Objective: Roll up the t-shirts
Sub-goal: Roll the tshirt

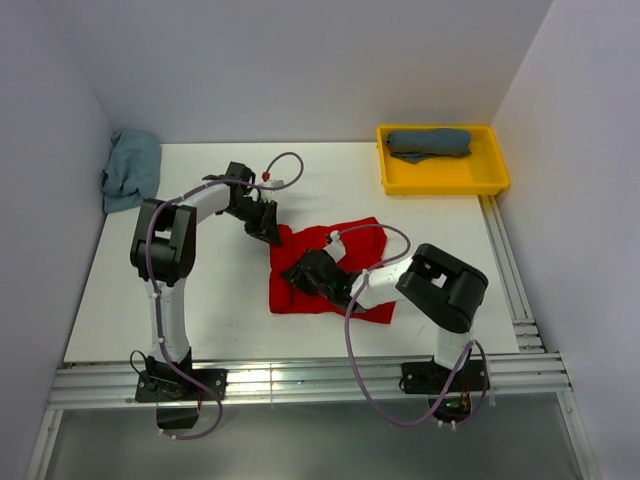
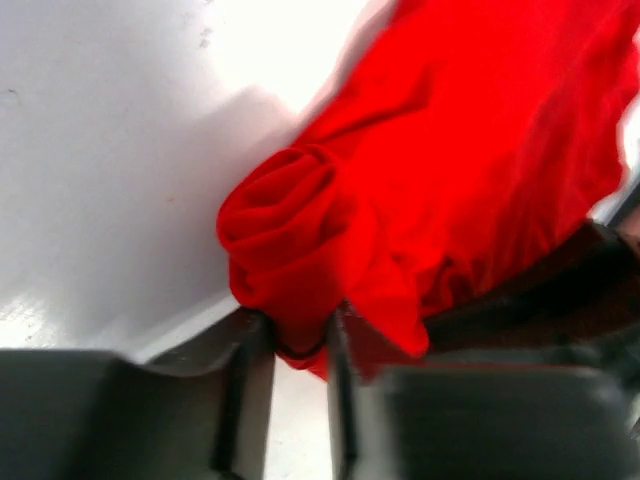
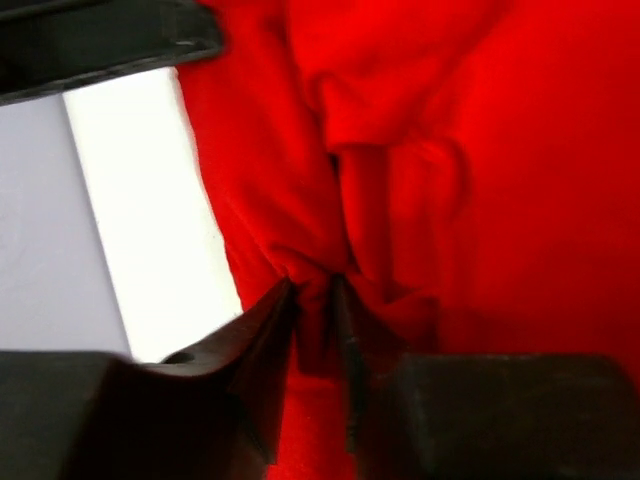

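1. Left hand (image 2: 300, 335): nearly closed, pinching the rolled far-left corner of the red t-shirt (image 2: 480, 150).
2. Right hand (image 3: 315, 300): nearly closed, pinching a fold near the shirt's left edge.
3. Shirt lies mostly spread mid-way across the desk (image 1: 200, 290), between both arms.

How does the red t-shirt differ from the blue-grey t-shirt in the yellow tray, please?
The red t-shirt lies mostly spread, only one edge curled into a roll; the blue-grey t-shirt is a compact bundle. The red t-shirt is on the table; the blue-grey t-shirt sits in the yellow tray. The left gripper and right gripper both pinch the red t-shirt; nothing touches the blue-grey t-shirt. Both are plain soft cloth.
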You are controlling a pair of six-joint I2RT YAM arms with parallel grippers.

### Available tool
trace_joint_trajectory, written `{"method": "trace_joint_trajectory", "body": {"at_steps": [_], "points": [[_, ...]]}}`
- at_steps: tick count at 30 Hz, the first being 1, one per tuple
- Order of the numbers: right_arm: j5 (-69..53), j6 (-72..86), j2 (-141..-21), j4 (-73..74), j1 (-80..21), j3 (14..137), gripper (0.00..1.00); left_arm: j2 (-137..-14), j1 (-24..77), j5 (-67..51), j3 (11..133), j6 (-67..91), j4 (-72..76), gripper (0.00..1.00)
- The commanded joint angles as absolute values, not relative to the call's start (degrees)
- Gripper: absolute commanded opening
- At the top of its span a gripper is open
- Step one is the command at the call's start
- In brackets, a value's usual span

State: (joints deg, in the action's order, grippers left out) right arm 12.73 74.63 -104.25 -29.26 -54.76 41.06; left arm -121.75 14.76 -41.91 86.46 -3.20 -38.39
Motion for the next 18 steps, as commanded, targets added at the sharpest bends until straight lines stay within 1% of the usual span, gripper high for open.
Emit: {"method": "trace_joint_trajectory", "body": {"at_steps": [1, 2, 3, 5, 7, 12, 13, 18], "points": [[19.76, 69.88, -103.1, -11.55, -55.45, 45.78, 0.42, -120.06, 16.34, -33.85, 88.15, -2.19, -38.74, 0.19], [22.82, 68.13, -102.4, -8.47, -56.07, 49.1, 0.47, -119.8, 16.87, -31.84, 88.85, -1.94, -39.28, 0.09], [24.59, 67.33, -102.22, -2.52, -57.21, 50.96, 0.5, -119.53, 17.14, -28.34, 89.29, -2.19, -40.16, 0.05], [29.06, 65.84, -102.13, 3.13, -58.44, 56.13, 0.57, -119.53, 17.93, -25.07, 90.69, -2.29, -42.79, 0.0], [31.54, 65.39, -102.13, 10.61, -60.37, 59.4, 0.61, -119.79, 18.72, -22.07, 91.58, -2.55, -44.55, 0.0], [39.97, 63.9, -104.84, 25.1, -63.89, 71.52, 0.62, -120.14, 20.39, -16.27, 94.3, -2.02, -48.16, 0.0], [40.69, 62.94, -105.81, 26.53, -64.85, 75.02, 0.62, -120.41, 20.74, -15.39, 94.83, -2.02, -48.77, 0.0], [41.92, 60.03, -112.49, 33.03, -65.65, 83.92, 0.62, -122.86, 21.27, -15.03, 99.4, -1.76, -52.38, 0.0]]}}
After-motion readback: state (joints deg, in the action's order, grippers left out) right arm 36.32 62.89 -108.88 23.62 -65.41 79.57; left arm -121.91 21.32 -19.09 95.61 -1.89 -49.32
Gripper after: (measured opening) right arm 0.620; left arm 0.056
